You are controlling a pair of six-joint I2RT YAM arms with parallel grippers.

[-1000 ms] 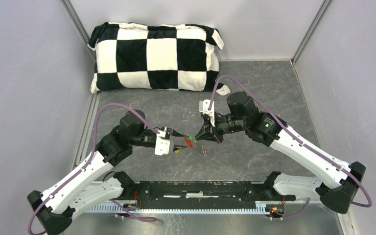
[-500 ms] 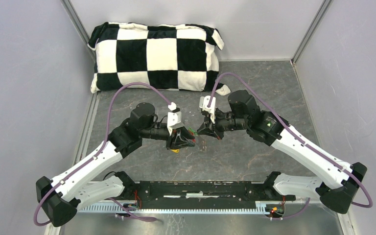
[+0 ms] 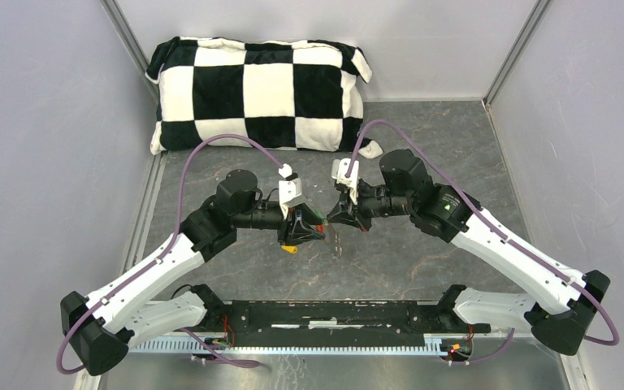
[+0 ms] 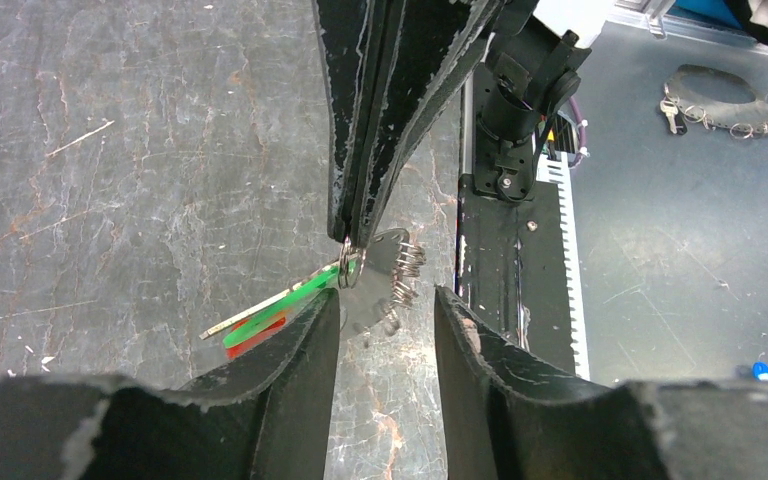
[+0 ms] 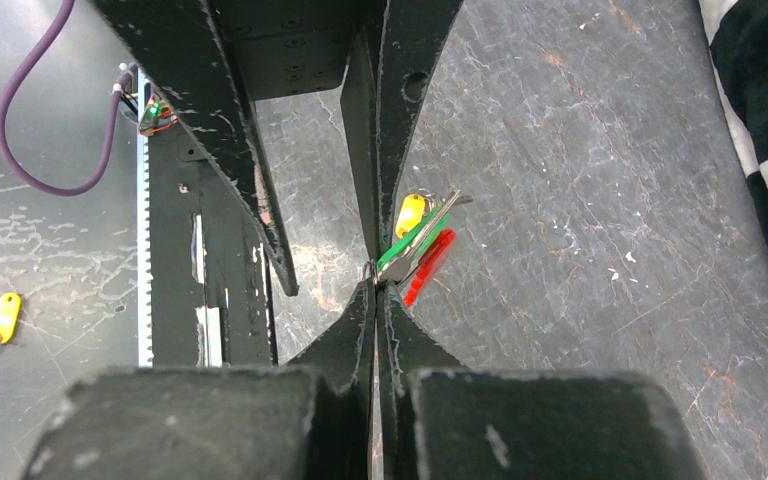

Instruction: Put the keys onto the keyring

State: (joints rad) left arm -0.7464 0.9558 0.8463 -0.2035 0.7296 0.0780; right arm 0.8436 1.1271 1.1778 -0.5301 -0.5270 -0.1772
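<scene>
- Right gripper (image 5: 375,285): jaws pressed fully together, pinching the keyring (image 4: 392,272) at the spot where the green key (image 4: 278,308) and red tag (image 5: 428,268) hang. It is held clear above the table (image 3: 422,154), near the middle.
- Judged reason for this hold: a tight pinch at the junction keeps the thin loop steady and turned toward the other arm. The key and tag dangle off to one side, out of the way.
- Cannot tell whether the green key is already threaded on the loop or only clamped along with it.
- Left gripper (image 4: 387,305): jaws partly apart and empty. The metal coil of the ring sits just beyond the gap. No contact is visible.
- Judgement: the left arm is positioned to take or spread the loop, tip to tip with the right.
- Yellow key (image 5: 410,214): lies on the table below the two grippers, just nearer than them, ungripped. This part of the task is not yet done.
- Versus a second ago: the left arm has rolled its wrist, so its camera mount is now on the far side. The tip has shifted right, close against the right gripper, and the gap between its jaws has widened.
- In the top view the red tag is now mostly hidden.
- The right arm and yellow key are essentially unmoved.
</scene>
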